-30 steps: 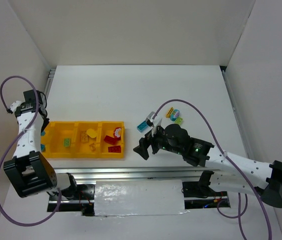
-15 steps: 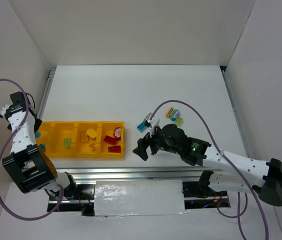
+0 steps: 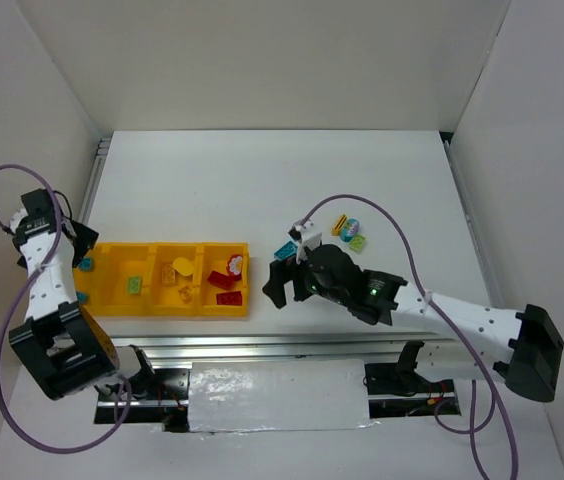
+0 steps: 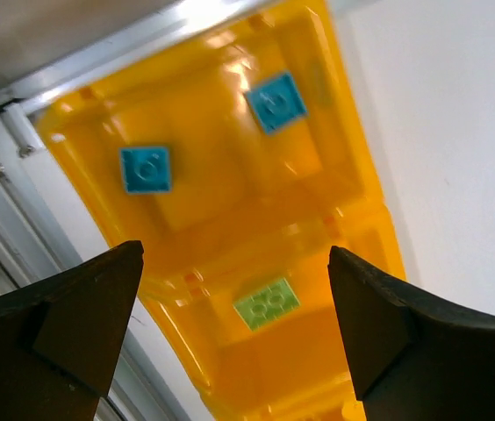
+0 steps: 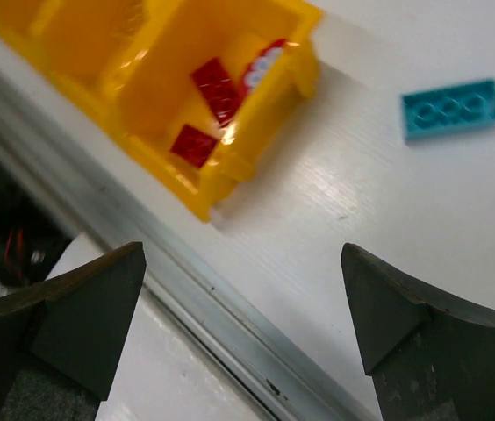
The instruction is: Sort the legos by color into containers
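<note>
One long yellow tray (image 3: 162,248) of four compartments lies toward 8 o'clock on the white counter (image 3: 262,180), its length running from 9 to 3 o'clock. The compartment at the 9 o'clock end holds two teal bricks (image 4: 146,168), lying apart. The next compartment holds one green brick (image 4: 267,303), and the third holds three yellow pieces (image 3: 167,270). The compartment at the 3 o'clock end holds two red bricks (image 5: 217,83) and one red-and-white piece (image 5: 265,61). Four pieces lie loose on the counter. One is a flat teal plate (image 5: 451,109) near the tray's 3 o'clock end, off its far corner. The others form a tight group of three at 2 o'clock from that plate and well apart from it: one yellow brick (image 3: 341,225), one pale bluish piece (image 3: 353,226) and one light green brick (image 3: 359,241). The left tool (image 4: 234,263) hangs over the tray's 9 o'clock end, its two fingers spread wide with nothing between them. The two teal bricks and the green brick show in the gap below it. The right tool (image 3: 277,285) hovers above the counter just off the tray's 3 o'clock end, at 6 o'clock from the teal plate. Its two fingers are likewise wide apart and empty.
</note>
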Controlling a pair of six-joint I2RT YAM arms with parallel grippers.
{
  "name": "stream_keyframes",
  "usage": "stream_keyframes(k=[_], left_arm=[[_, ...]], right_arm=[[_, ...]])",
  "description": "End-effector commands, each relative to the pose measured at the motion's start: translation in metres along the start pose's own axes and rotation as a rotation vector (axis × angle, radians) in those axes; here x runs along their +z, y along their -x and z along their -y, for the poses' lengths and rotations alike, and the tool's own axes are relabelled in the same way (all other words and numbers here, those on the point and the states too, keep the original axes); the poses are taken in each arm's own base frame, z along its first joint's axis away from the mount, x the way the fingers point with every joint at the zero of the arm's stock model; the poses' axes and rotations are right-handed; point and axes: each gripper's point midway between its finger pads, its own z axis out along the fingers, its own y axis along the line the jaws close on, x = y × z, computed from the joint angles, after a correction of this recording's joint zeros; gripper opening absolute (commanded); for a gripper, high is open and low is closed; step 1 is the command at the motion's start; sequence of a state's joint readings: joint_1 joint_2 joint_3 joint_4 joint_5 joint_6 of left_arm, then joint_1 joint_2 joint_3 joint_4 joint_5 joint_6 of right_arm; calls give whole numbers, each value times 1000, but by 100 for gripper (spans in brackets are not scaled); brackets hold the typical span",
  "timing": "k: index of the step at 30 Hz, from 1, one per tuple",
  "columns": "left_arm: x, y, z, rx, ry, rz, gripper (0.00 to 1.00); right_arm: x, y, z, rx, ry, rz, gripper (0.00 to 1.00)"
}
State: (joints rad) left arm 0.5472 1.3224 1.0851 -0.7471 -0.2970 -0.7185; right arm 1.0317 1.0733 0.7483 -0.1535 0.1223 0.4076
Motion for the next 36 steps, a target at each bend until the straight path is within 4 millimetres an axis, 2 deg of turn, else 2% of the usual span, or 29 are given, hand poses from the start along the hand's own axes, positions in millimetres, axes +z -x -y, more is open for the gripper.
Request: stream_keyframes(k=[1, 2, 3, 4, 5, 6, 7, 8, 9, 10, 12, 13, 14, 15, 20, 22, 25, 28, 32, 33, 35, 36], left_arm=[[-40, -8, 42, 129, -196, 81, 100], [-55, -11, 50, 157, -238, 112, 99], [-63, -12, 54, 183, -247, 146, 100], [-72, -17, 59, 209, -270, 161, 100], [-90, -29, 69, 261, -337, 178, 100], [-97, -34, 72, 282, -368, 187, 100], [-103, -43, 74, 308, -403, 181, 99], [-111, -53, 78, 336, -477, 188, 100], [-115, -61, 80, 358, -521, 180, 100], [-121, -73, 83, 394, -576, 152, 100], [-132, -84, 85, 425, -647, 161, 99], [-145, -93, 88, 465, -690, 168, 100], [-151, -96, 89, 478, -708, 179, 100], [-157, -103, 92, 504, -732, 179, 100], [-168, -107, 92, 525, -765, 197, 99], [-170, -111, 93, 537, -787, 186, 100], [-173, -118, 97, 562, -819, 164, 100], [-171, -123, 99, 586, -826, 146, 100], [-172, -125, 100, 593, -831, 139, 100], [-173, -125, 100, 591, -836, 142, 100], [-173, -126, 100, 593, -840, 141, 99], [-174, -126, 100, 594, -842, 141, 99]], right_arm=[[13, 20, 38, 217, -326, 50, 100], [16, 19, 43, 230, -368, 42, 100], [22, 8, 53, 229, -435, 3, 100], [24, 20, 52, 281, -461, 28, 100], [26, 21, 57, 290, -499, 27, 100], [33, 9, 69, 290, -562, -23, 100], [37, 22, 67, 338, -579, -5, 100], [41, 21, 72, 350, -616, -15, 100], [47, 7, 86, 351, -690, -65, 100], [53, 18, 84, 390, -704, -44, 100], [70, 13, 93, 422, -757, -70, 100], [74, 12, 98, 444, -785, -67, 100], [81, 2, 107, 456, -823, -94, 100], [86, 5, 114, 506, -836, -80, 100], [113, -1, 134, 602, -824, -66, 98], [118, -4, 145, 616, -844, -73, 97], [132, -17, 157, 614, -860, -121, 92], [137, -24, 160, 605, -866, -137, 87], [143, -33, 164, 612, -856, -153, 86], [144, -34, 165, 612, -853, -156, 83], [147, -36, 168, 612, -851, -162, 71], [147, -37, 168, 609, -848, -166, 59]])
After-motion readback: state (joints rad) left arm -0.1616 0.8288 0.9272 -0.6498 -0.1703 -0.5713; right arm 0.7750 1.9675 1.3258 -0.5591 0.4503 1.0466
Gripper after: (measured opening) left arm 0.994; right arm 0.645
